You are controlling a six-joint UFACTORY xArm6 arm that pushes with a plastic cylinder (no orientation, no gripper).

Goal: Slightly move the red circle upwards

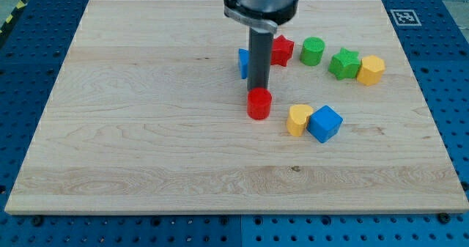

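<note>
Camera view, centre frame: my tip (257,91), a bare dark rod grasping nothing, is just behind the smooth upright red circle (259,105) on the pale-grained wooden board (132,130).

You find no words, brands or numbers to read anywhere here. The one sign is a small black-and-white square marker (405,17), patterned like a fiducial tag, at the top right corner of the pale wooden board (146,130). Its pattern is too small to decode.
</note>
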